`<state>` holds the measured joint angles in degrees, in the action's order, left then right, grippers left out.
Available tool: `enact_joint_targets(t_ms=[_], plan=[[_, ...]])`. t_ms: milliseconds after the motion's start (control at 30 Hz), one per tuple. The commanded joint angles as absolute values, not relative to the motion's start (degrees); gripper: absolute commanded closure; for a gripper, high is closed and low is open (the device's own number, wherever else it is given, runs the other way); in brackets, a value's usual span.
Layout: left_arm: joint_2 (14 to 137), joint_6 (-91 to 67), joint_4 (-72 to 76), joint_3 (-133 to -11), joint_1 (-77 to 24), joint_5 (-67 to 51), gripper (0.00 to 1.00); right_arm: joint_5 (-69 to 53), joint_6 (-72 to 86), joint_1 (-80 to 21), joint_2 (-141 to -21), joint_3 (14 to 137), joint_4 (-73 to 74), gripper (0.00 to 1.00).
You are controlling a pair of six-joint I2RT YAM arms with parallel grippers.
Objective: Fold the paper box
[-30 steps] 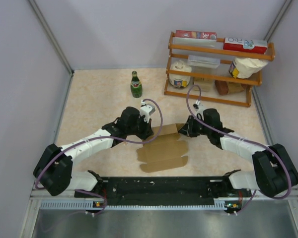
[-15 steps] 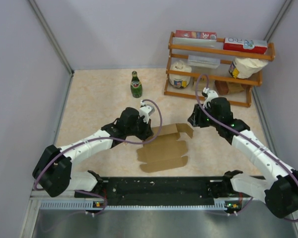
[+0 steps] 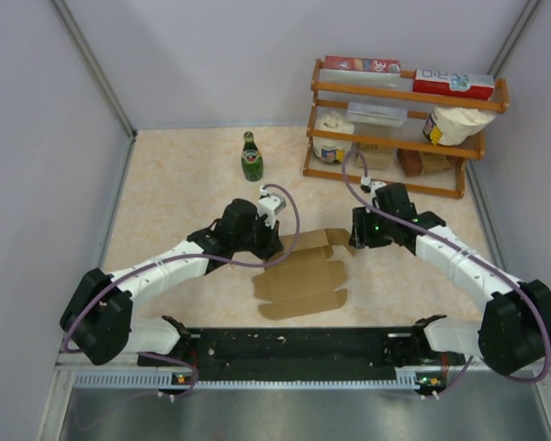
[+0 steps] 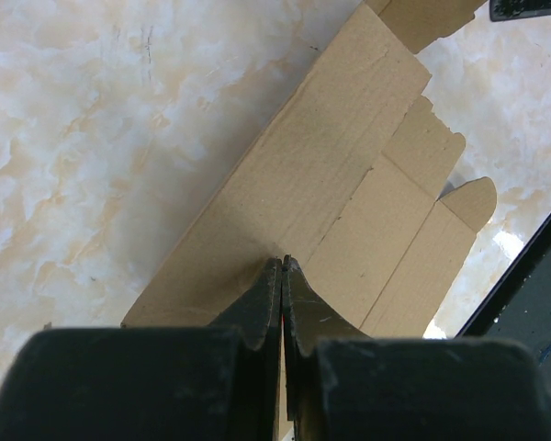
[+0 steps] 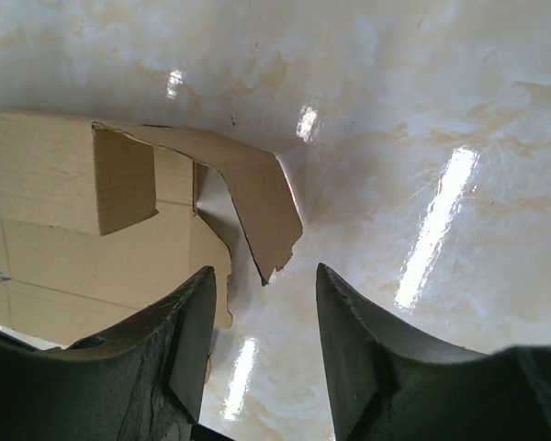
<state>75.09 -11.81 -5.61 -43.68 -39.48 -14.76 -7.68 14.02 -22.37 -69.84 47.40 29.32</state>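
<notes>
The paper box (image 3: 303, 276) is a flat brown cardboard sheet with flaps, lying mid-table; its far panel and right end flap are raised. My left gripper (image 3: 273, 246) is at the sheet's far left part. In the left wrist view its jaws are closed tight on the cardboard panel (image 4: 331, 156), with tan card showing between them (image 4: 283, 264). My right gripper (image 3: 356, 241) is open at the sheet's right end. In the right wrist view the bent end flap (image 5: 257, 202) hangs with its tip between my open fingertips (image 5: 264, 272), touching neither.
A green bottle (image 3: 251, 157) stands at the back centre. A wooden rack (image 3: 386, 184) at the back right holds printed cartons, bags and jars. A black rail (image 3: 294, 344) runs along the near edge. Grey walls close in both sides.
My right arm lifted back from the box's right end, then came down to it again with open jaws. The right end flap now stands up. The left arm has not moved.
</notes>
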Motion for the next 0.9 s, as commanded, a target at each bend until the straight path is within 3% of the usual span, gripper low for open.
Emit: enact_joint_targets(t_ms=[0,267,467,600,867], plan=[[73.3,-11.6,-4.4,-43.5,-39.6,-15.4,1.0,-9.0,12.9,-21.8,-72.0,49.1,28.8,0.53],[73.8,-11.9,-4.0,-44.2,-39.6,-15.6,1.0,-11.7,16.6,-21.8,-63.6,45.4,26.9,0.59],[73.7,-12.2,-4.0,-44.1,-39.6,-15.8,1.0,-23.0,24.8,-22.1,-56.3,36.1,16.4,0.78],[73.4,-12.1,-4.3,-44.1,-39.6,-15.6,1.0,-25.9,26.9,-23.6,-60.2,32.2,11.1,0.91],[73.0,-12.0,-4.7,-44.2,-39.6,-15.4,1.0,-19.5,26.6,-25.9,-68.6,29.9,5.7,0.98]])
